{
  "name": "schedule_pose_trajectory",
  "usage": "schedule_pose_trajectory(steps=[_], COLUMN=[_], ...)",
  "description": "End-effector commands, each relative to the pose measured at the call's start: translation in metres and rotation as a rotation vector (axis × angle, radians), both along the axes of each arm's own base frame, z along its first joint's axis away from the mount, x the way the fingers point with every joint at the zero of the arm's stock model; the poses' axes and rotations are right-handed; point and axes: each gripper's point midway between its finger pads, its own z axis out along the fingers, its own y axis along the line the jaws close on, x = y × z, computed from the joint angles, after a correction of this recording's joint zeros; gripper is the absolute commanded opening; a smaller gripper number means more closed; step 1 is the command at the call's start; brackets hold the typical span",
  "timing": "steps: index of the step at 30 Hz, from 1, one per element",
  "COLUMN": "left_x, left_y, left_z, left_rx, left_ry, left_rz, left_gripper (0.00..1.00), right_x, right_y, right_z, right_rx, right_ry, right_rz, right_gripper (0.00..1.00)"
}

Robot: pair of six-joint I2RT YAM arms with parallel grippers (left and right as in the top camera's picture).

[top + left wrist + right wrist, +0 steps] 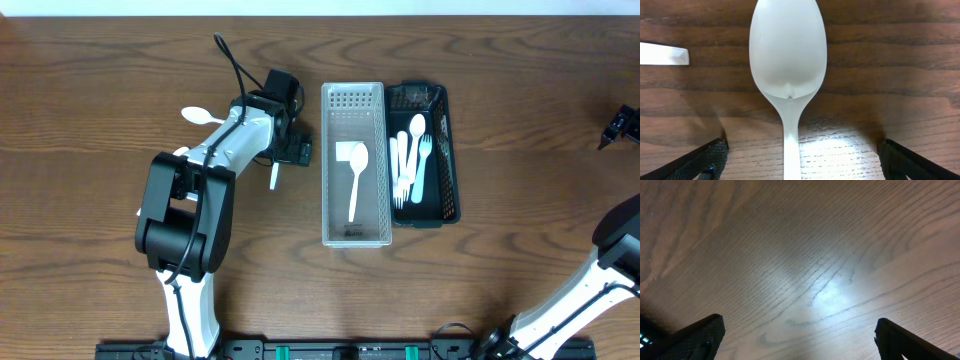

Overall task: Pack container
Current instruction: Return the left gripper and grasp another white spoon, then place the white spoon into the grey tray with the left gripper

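Observation:
A white plastic spoon (788,50) lies on the wood table, its bowl away from me and its handle running back between the fingers of my left gripper (800,162). That gripper is open, with a finger on each side of the handle and neither touching it. In the overhead view the left gripper (290,152) is just left of the clear container (353,235), and only the spoon's handle end (274,177) shows. The container holds one white spoon (355,175). My right gripper (618,127) is open and empty over bare table (800,335) at the far right.
A black basket (448,160) with several white forks and a spoon stands against the clear container's right side. Another white spoon (197,115) lies on the table left of my left arm. A white utensil end (662,53) shows at the left of the left wrist view.

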Motion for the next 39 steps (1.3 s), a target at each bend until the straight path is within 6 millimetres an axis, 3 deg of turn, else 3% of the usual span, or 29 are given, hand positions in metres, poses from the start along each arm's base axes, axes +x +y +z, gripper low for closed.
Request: schedule_pose_trajectory(steps=[1,3,8,14,16,19,22,24,33,35,39], left_x=[-0.005,-0.006,-0.006,-0.005,-0.003,0.001,0.005,0.007,0.021,0.027,0.044], left_y=[0.003,0.003,0.003,0.004,0.005,0.009,0.013,0.013,0.010,0.009,0.004], left_z=[-0.014,-0.015,-0.017,-0.017,-0.017,-0.016,-0.013,-0.012,0.002,0.014,0.058], left_rx=[0.007,0.007,0.009,0.012,0.012,0.033,0.058,0.059,0.048,0.039,0.010], left_ry=[0.037,0.039,0.044,0.038,0.032,0.015,-0.002,-0.008,-0.052,-0.079,-0.168], left_rz=[0.012,0.011,0.012,0.012,0.016,0.022,0.027,0.025,0.021,0.025,0.029], left_gripper=[0.98,0.97,0.61,0.37,0.34,0.20,0.19,0.08,0.06,0.06,0.06], right_x=[-0.001,-0.001,-0.001,-0.001,-0.001,-0.001,-0.001,-0.001,-0.001,-0.001,-0.001], right_y=[-0.001,-0.001,-0.001,-0.001,-0.001,-0.001,-0.001,-0.001,-0.001,-0.001,-0.001], right_z=[-0.001,-0.001,-0.001,-0.001,-0.001,-0.001,-0.001,-0.001,-0.001,-0.001,-0.001], right_rx=[0.001,0.001,0.001,0.001,0.001,0.001,0.001,0.001,0.001,0.001,0.001], right_ry=[0.002,0.002,0.002,0.002,0.002,0.002,0.002,0.002,0.002,0.002,0.002], right_rz=[-0.016,-0.016,-0.016,-0.016,-0.016,-0.016,-0.016,-0.016,-0.016,-0.016,-0.016], right_gripper=[0.99,0.99,0.99,0.99,0.99,0.99,0.99,0.99,0.99,0.99,0.99])
